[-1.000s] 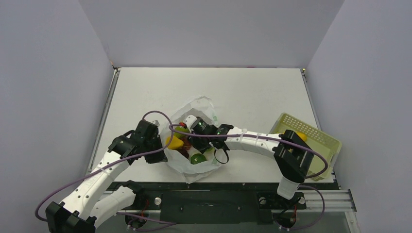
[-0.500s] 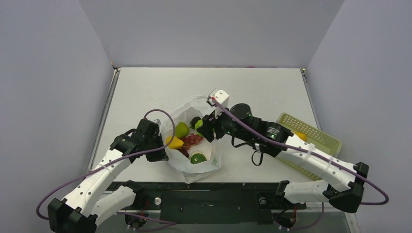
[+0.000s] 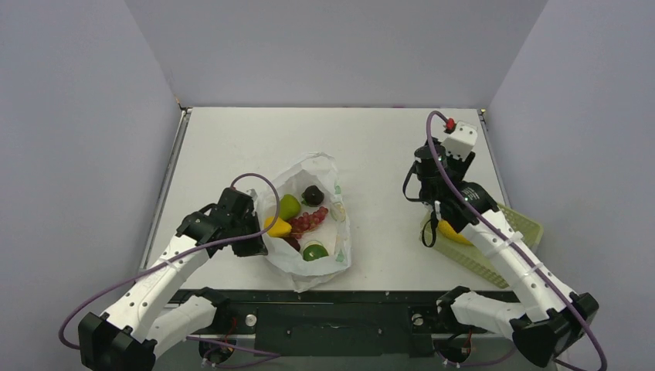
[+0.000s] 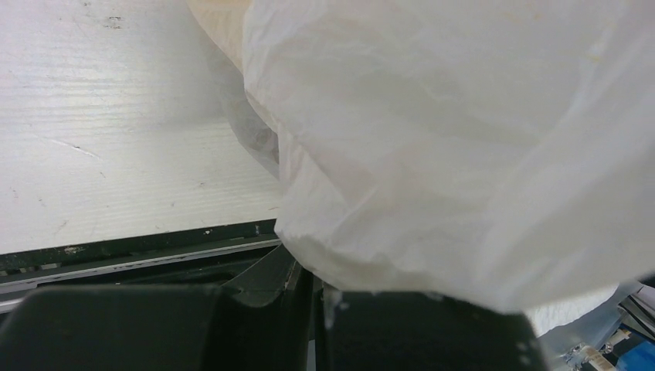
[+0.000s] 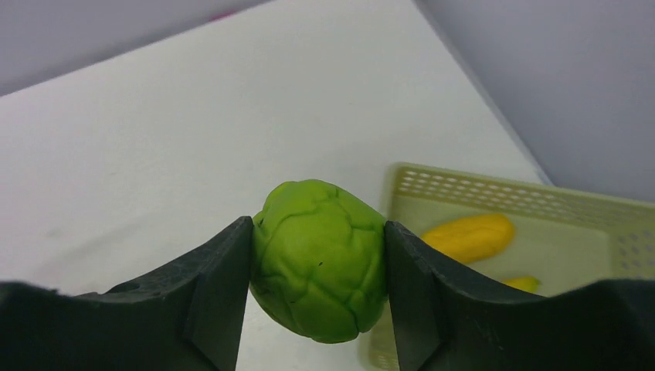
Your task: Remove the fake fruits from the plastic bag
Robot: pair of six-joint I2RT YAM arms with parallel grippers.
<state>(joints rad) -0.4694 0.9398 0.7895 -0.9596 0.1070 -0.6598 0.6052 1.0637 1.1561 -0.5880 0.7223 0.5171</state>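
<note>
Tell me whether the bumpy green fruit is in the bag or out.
Out. The right gripper holds the green fruit between its fingers, above the table near the basket; the bag lies well apart from it.

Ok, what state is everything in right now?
left gripper: shut on the plastic bag rim.
plastic bag: mouth open; grape bunch, pear, lime inside.
right gripper: shut on the green lumpy fruit.
green lumpy fruit: gripped, off the table.
basket: holds two yellow fruits.
</note>
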